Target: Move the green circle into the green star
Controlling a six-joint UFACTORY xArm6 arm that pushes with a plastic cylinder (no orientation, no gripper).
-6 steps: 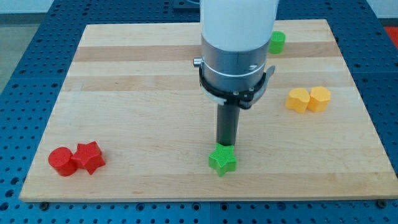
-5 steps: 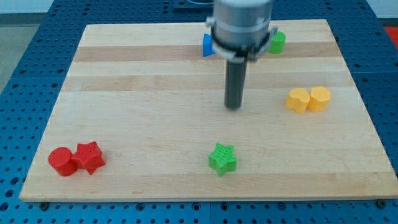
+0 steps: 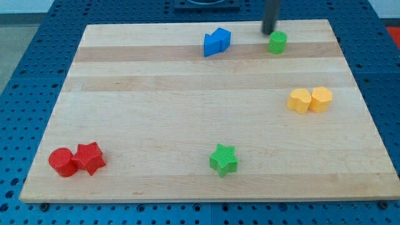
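Observation:
The green circle (image 3: 278, 42) stands near the view's top right on the wooden board (image 3: 156, 112). The green star (image 3: 224, 159) lies near the view's bottom, a little right of centre, far from the circle. My tip (image 3: 269, 32) is at the view's top, just above and slightly left of the green circle, close to it; I cannot tell whether it touches.
Two blue blocks (image 3: 217, 42) sit together at the view's top centre. Two yellow blocks (image 3: 310, 100) sit side by side at the right. A red circle (image 3: 62, 162) and a red star (image 3: 90, 157) sit together at the bottom left.
The rod has moved from just above the green star up the view to the top edge beside the green circle. No block has moved.

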